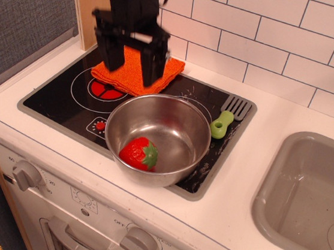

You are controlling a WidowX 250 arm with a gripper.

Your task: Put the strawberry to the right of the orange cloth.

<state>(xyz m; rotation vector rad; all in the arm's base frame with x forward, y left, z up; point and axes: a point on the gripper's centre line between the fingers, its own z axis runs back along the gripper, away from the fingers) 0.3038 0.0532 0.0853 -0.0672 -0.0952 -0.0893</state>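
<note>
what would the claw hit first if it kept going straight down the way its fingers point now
Most likely the orange cloth: the open claw points downward directly over it. Depth is uncertain from this single view, so the near finger might instead reach the steel bowl rim.

Toy kitchen: stovetop (55, 97), oven knobs (26, 175), sink (280, 192), white tiled wall (273, 40).
</note>
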